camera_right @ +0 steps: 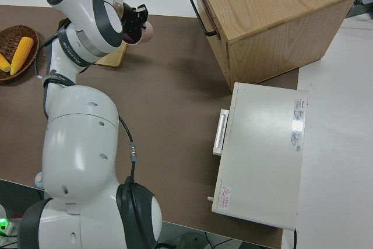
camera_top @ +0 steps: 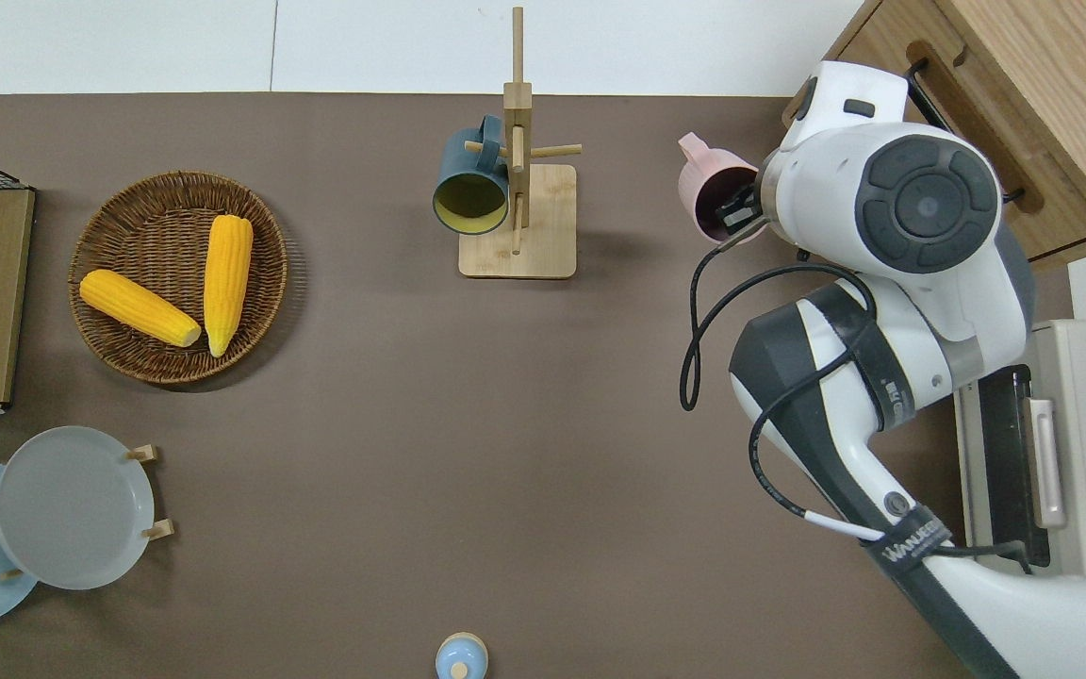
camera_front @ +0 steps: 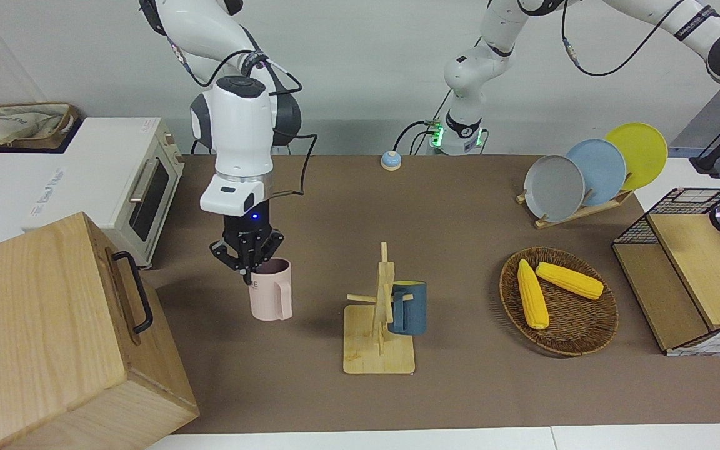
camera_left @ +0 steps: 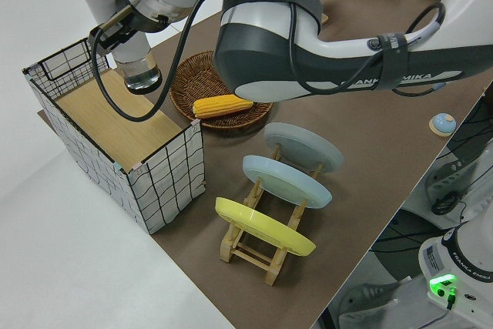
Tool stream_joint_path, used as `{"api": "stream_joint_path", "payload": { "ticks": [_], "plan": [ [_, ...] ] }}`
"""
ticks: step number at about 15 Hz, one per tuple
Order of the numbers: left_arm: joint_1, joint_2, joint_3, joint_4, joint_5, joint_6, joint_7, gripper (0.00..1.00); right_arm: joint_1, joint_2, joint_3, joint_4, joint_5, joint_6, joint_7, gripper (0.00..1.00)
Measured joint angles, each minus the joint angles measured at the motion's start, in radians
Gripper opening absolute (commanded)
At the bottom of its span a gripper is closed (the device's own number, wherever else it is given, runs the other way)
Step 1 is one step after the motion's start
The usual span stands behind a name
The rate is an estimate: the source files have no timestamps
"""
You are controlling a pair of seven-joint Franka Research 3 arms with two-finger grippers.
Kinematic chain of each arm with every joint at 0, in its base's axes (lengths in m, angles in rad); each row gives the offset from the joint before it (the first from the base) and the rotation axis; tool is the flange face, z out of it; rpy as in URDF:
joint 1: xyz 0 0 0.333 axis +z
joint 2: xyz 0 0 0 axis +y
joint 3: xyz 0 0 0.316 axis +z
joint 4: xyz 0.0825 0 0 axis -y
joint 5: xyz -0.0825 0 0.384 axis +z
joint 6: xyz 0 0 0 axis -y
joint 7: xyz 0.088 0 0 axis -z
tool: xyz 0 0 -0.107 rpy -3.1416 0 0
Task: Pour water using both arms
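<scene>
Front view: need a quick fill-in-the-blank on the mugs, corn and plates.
The right gripper grips the pink mug by its ___.
The mug hanging on the wooden rack is ___.
The basket holds ___ corn cobs.
The stand holds ___ plates.
Missing words: rim; blue; two; three.

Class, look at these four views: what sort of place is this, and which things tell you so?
Probably a lab tabletop staged as a kitchen: a countertop oven, plates in a rack and a mug tree.
</scene>
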Motion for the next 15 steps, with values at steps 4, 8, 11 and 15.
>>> {"api": "stream_joint_path", "payload": {
  "ticks": [4, 8, 11, 15],
  "plan": [
    [-0.074, -0.093, 0.002, -0.053, 0.117, -0.041, -0.167, 0.0, 0.001, -0.057, 0.005, -0.035, 0.144, -0.215, 0.046, 0.0],
    [-0.201, -0.203, 0.032, -0.171, 0.235, -0.045, -0.353, 0.0, 0.022, -0.085, 0.01, -0.062, 0.292, -0.373, 0.192, 0.0],
    [-0.325, -0.275, 0.087, -0.25, 0.305, -0.058, -0.465, 0.0, 0.077, -0.085, 0.019, -0.076, 0.381, -0.4, 0.355, 0.0],
    [-0.422, -0.37, 0.101, -0.362, 0.373, -0.084, -0.579, 0.0, 0.196, -0.052, 0.029, -0.089, 0.429, -0.391, 0.633, 0.0]
  ]
}}
